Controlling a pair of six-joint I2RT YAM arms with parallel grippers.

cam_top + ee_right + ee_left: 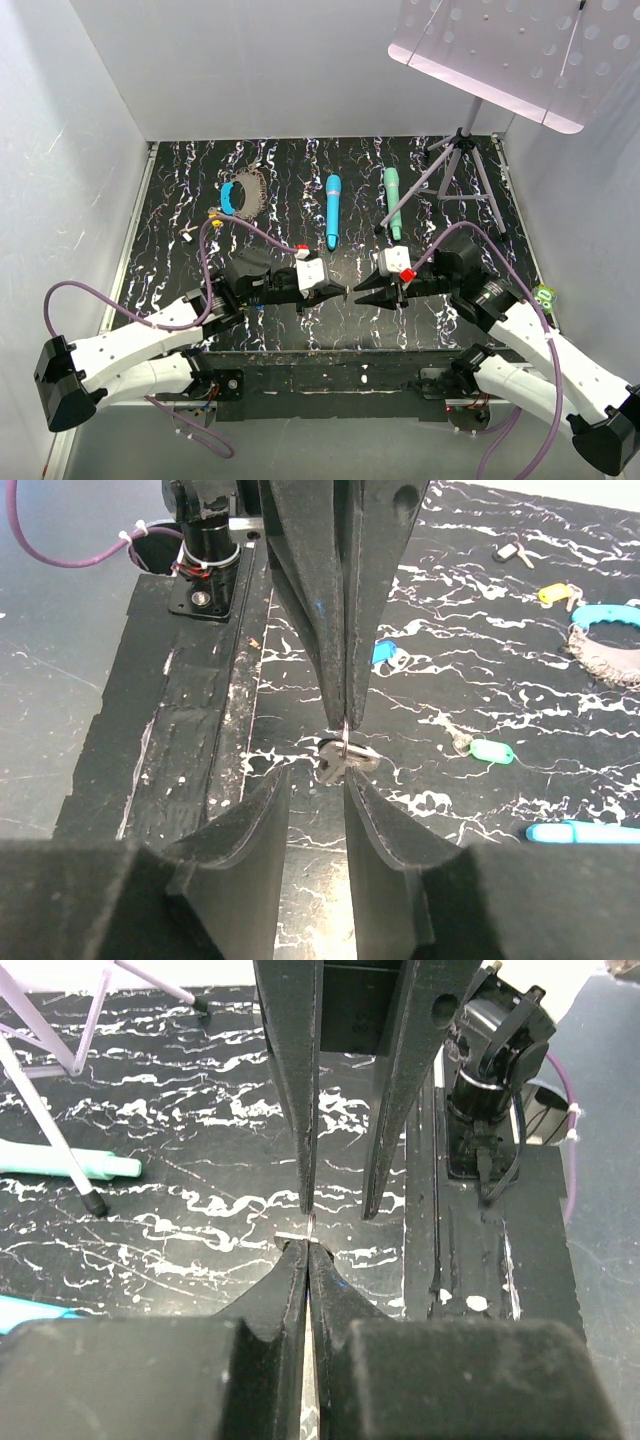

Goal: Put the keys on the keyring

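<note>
L gripper (343,718) is pinched shut on a small grey key (340,762) at front-centre of tabletop (300,170). R gripper (315,777) has jaws apart beside it, holding nothing. Key prob. light, stiff, slick; best gripped flat on blade. Keyring (243,195) lies well apart, back-left.

Here we are in a robotics lab cell: white panel walls (300,60) boxing in a black marbled tabletop (290,195), tripod (460,165) far right, perforated music-stand desk on top of it.
</note>
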